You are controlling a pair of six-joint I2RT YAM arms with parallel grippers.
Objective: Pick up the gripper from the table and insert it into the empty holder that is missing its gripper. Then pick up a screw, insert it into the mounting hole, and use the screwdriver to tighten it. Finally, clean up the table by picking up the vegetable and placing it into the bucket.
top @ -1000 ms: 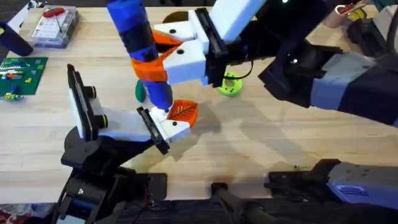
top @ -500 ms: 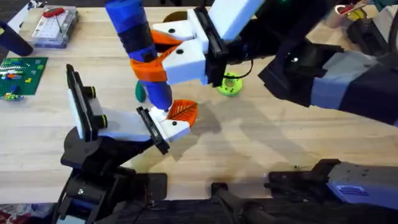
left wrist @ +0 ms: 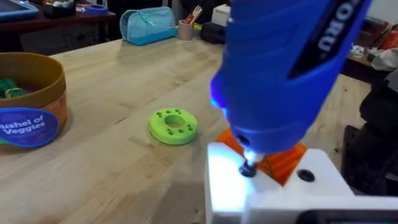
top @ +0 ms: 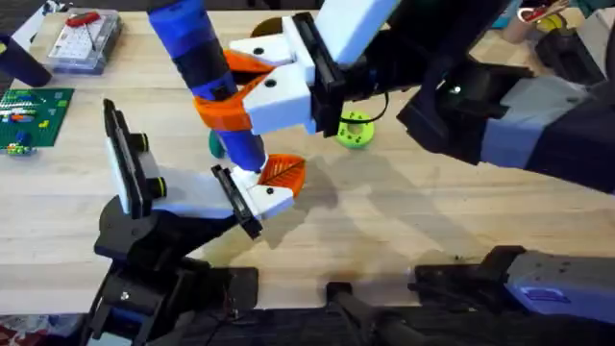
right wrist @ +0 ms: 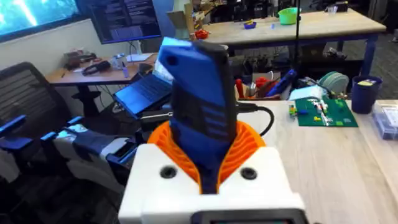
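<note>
My right gripper (top: 252,94), white with orange pads, is shut on the fat blue screwdriver (top: 207,62), which leans to the upper left. Its thin bit points down onto a dark screw (left wrist: 249,168) in the white gripper piece (left wrist: 273,193) with an orange ribbed pad (top: 282,173). That piece sits at my left gripper (top: 267,187), low over the table. The dark green vegetable (top: 216,142) peeks out from behind the screwdriver. The orange-brown bucket (left wrist: 28,106) with a blue label stands farther back, with something green inside it.
A lime-green ring disc (top: 354,130) lies just right of the screwdriver. A clear parts box (top: 82,38) and a green toy-brick baseplate (top: 34,115) sit at the far left. A black upright plate (top: 120,159) rises on the left arm.
The screwdriver's top and my right gripper have shifted slightly left, so the tool leans a bit more. Its tip stays on the same spot. The left arm has not moved.
</note>
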